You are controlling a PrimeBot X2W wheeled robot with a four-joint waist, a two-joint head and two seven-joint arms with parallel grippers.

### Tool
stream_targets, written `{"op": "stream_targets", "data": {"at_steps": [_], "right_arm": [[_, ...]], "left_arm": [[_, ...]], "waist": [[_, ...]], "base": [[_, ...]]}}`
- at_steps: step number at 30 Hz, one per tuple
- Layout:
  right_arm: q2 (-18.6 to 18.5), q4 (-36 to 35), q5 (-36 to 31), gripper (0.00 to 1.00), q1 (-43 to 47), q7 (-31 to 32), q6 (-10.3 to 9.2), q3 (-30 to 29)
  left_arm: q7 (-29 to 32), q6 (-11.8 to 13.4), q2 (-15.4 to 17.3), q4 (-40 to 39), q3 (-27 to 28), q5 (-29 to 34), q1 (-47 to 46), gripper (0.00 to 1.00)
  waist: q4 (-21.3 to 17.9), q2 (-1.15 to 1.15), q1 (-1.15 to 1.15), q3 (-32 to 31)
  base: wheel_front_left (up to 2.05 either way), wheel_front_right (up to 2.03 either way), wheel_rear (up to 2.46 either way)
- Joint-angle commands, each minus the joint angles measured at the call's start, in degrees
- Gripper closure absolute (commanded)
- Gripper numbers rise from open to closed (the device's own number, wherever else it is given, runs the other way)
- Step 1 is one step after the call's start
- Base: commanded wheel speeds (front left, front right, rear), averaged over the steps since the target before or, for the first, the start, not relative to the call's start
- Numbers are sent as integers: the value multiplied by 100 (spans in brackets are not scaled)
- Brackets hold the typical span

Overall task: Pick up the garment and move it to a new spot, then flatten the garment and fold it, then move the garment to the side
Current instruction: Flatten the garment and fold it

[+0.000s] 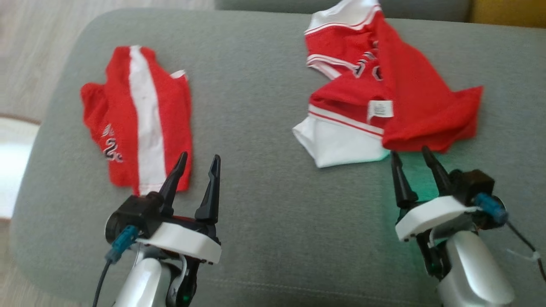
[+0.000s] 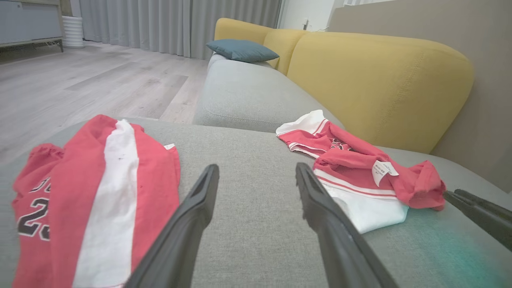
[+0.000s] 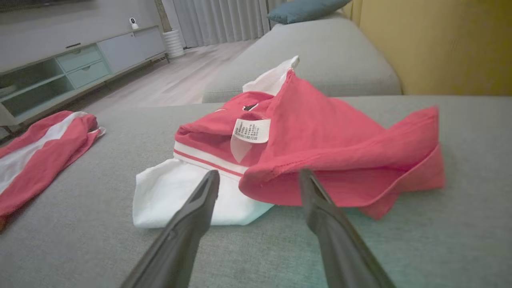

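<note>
- Your right gripper has its two fingers spread wide and holds nothing. The tips sit just short of the near hem of the crumpled red-and-white jersey.
- Your left gripper is spread just as wide and equally empty, over the near corner of the red shorts with the white stripe.
- The jersey, which I take to be the garment to move, lies bunched on the grey sofa seat, its care label facing up.
- From the right fingertips it lies at 12 o'clock, just beyond them. From the left fingertips it is at about 2 o'clock, well apart.
- Its long axis runs roughly from 11 to 5 o'clock in the head view, the white panel at the 7 o'clock side.
- The right arm is clearly the nearer one. I cannot tell whether its tips already touch the hem.
</note>
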Motion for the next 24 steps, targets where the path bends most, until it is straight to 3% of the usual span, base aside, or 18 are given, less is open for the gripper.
{"op": "stream_targets", "data": {"at_steps": [1, 13, 14, 19, 24], "right_arm": [[14, -96, 102, 0, -214, 1, -3, 86], [15, 1095, 639, 0, -979, -110, -3, -153], [15, 1224, 655, 100, -1081, -168, -3, -152], [15, 1356, 634, 100, -1270, -364, -3, -131], [15, 1017, 538, 100, -1295, -491, -3, -127]], "left_arm": [[-34, 1, 41, -152, 136, 11, -295, 0], [-34, -1, 41, -129, 161, 5, -335, 0], [-34, 5, 41, -129, 156, 5, -317, 0], [-34, 23, 41, -120, 164, 12, -296, 0], [-34, 38, 41, -131, 223, 29, -281, 0]], "waist": [[155, 0, 0, 91], [622, 0, 0, 272], [620, 0, 0, 283], [468, 0, 0, 235], [191, 0, 0, 91]], "base": [[0, 0, 0], [0, 0, 0], [0, 0, 0], [0, 0, 0], [0, 0, 0]]}}
